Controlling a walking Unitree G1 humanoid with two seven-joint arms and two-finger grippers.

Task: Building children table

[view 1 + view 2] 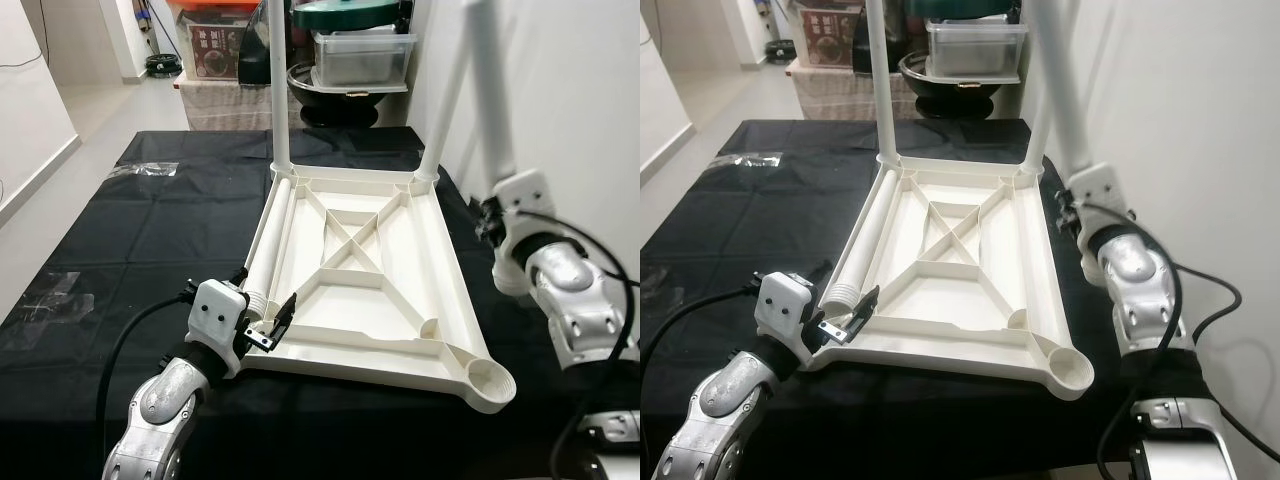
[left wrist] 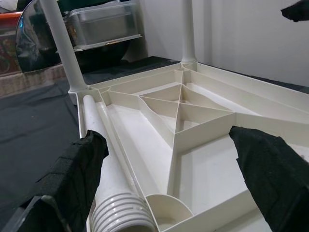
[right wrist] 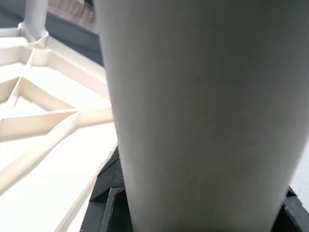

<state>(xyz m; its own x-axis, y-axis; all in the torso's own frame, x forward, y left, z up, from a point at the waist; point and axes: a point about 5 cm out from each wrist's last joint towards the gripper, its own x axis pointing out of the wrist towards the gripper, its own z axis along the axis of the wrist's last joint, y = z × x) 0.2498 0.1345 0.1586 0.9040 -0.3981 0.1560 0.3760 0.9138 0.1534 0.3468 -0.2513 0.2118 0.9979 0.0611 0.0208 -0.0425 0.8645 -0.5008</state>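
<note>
The white plastic tabletop (image 1: 400, 300) lies upside down on the black cloth. Two legs stand upright in its far corners, one on the left (image 1: 280, 100) and one on the right (image 1: 440, 110). A loose leg (image 1: 272, 225) lies inside the top along its left side, with its threaded end (image 2: 120, 217) toward me. My left gripper (image 1: 265, 290) is open at the near left corner, its fingers (image 2: 72, 183) straddling that threaded end. My right gripper (image 1: 490, 215) is shut on another leg (image 1: 495, 100), held upright beside the far right corner. The near right socket (image 1: 487, 380) is empty.
The black cloth (image 1: 150, 230) covers the whole work surface, with clear plastic scraps (image 1: 145, 168) on its far left. Beyond the far edge are a clear bin (image 1: 360, 55) and boxes (image 1: 215, 45). A white wall runs close along the right. Floor lies to the left.
</note>
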